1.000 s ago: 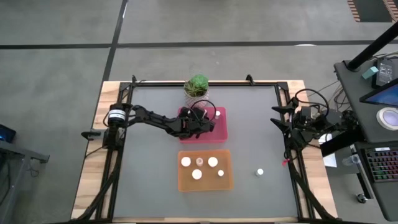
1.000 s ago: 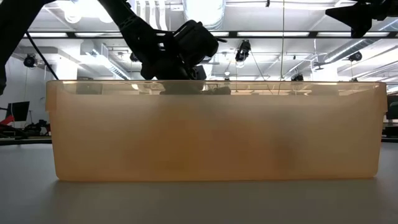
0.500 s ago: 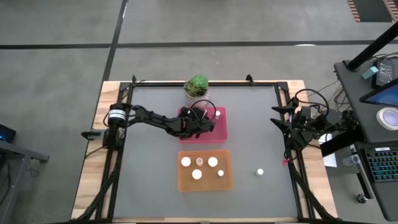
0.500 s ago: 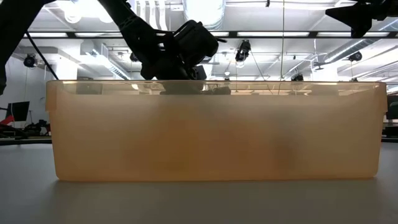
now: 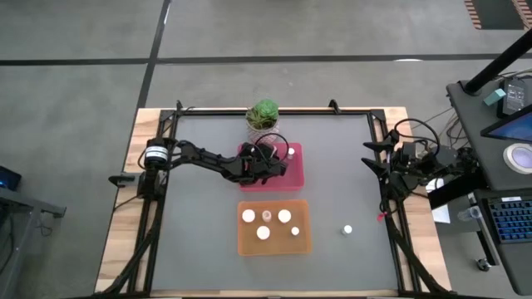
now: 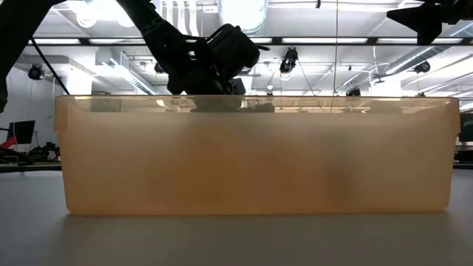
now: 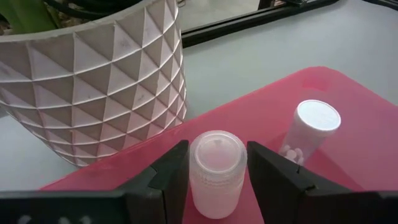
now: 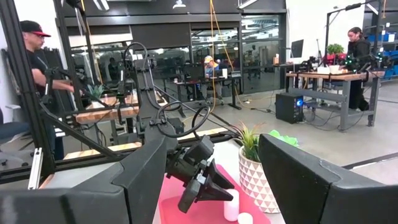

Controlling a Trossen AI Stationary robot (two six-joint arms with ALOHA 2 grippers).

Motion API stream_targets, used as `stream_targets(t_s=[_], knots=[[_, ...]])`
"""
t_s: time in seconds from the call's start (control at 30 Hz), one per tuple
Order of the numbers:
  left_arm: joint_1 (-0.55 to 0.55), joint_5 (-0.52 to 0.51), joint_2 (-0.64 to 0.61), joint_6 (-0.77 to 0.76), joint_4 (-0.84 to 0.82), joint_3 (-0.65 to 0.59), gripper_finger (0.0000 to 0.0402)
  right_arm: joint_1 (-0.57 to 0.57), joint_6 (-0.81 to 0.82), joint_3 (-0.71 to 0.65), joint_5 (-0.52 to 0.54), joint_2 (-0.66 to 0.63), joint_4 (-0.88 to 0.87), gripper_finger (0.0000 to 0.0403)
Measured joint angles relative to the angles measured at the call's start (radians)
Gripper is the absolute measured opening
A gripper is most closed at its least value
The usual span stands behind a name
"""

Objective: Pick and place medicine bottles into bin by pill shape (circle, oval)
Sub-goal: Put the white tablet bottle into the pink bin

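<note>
My left gripper (image 5: 270, 162) is over the pink tray (image 5: 293, 176) and shut on a frosted white medicine bottle (image 7: 216, 171). A second bottle (image 7: 314, 127) with a white cap stands in the same tray, a little farther right (image 5: 292, 153). Several white-capped bottles (image 5: 248, 216) stand in the orange tray (image 5: 274, 245) nearer the front. One bottle (image 5: 347, 229) stands alone on the table to the right. My right gripper (image 8: 214, 146) is open and empty at the table's right edge (image 5: 370, 162). My left gripper pinches the frosted bottle by its two sides (image 7: 194, 177), just below the cap, between its two fingers. The fingers (image 7: 171, 177) slant down from the table's left. The bottle is upright inside the pink tray. Whether its base rests on the tray floor I cannot tell.
A green plant in a white faceted pot (image 7: 93, 81) stands just behind the pink tray (image 5: 264, 116). The orange tray's wall (image 6: 251, 155) fills the low view. Dark frame rails (image 5: 378, 133) run along the table's sides. People and benches show in the room behind.
</note>
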Motion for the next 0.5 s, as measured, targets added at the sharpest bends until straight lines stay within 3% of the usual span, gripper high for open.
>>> stream_targets(t_s=[0.5], knots=[[0.0,0.025,0.0,0.0,0.0,0.0,0.014,0.0,-0.006,0.0,0.0,0.0,0.0,0.0247]])
